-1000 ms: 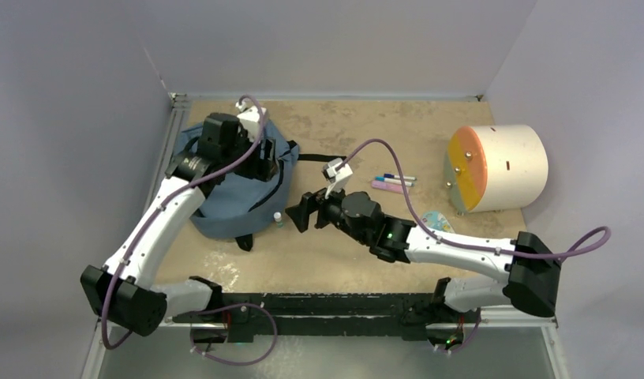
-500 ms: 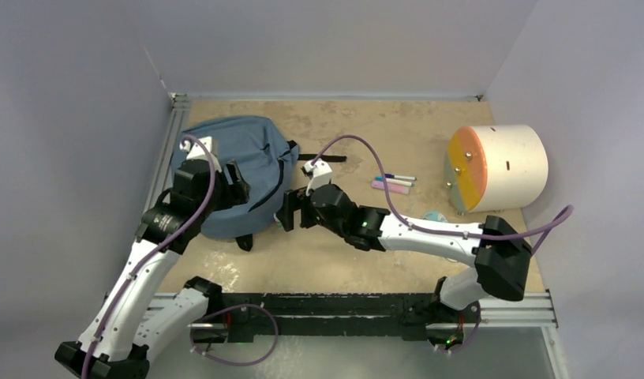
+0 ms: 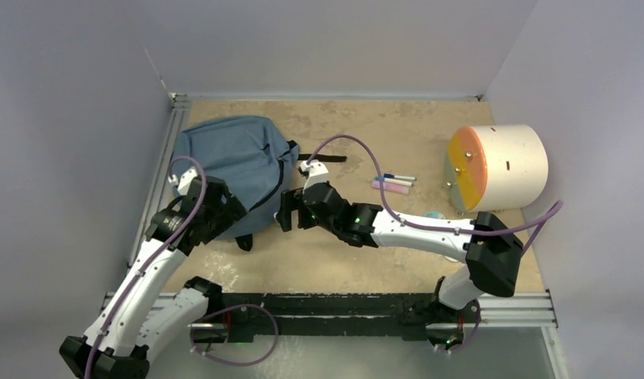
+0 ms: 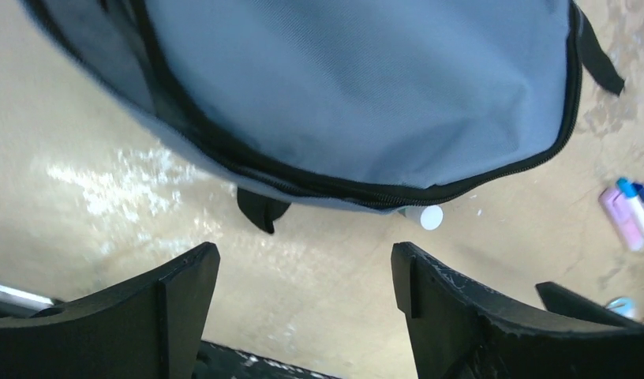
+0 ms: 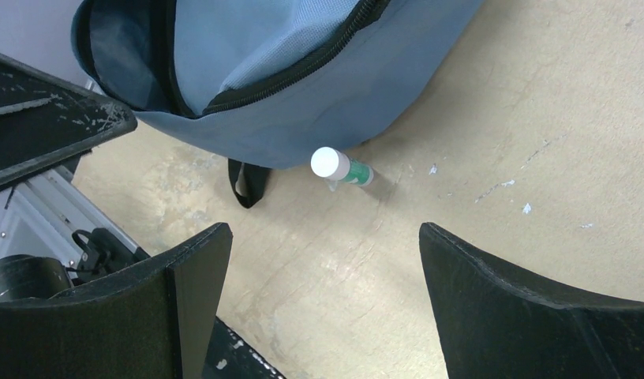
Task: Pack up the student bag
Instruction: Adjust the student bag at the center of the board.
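- At the far-left corner of the table (image 3: 342, 260) you see the student bag (image 3: 232, 158); the left gripper (image 4: 303, 268) covers its near edge from above.
- Your left gripper and right gripper (image 5: 323, 245) both have their jaws apart, with nothing between them.
- A white-capped bottle (image 5: 340, 166) lies just beside the bag, hidden from above.

I have my white left arm (image 3: 145, 268) bent up over the near-left edge of the soft grey-blue fabric student bag (image 3: 232, 150), its black two-finger left gripper (image 3: 226, 208) (image 4: 303, 260) spread wide, holding nothing. My white right arm (image 3: 417, 229) reaches low toward the bag's near-right edge, black right gripper (image 3: 286, 212) (image 5: 323, 237) likewise gaping and empty
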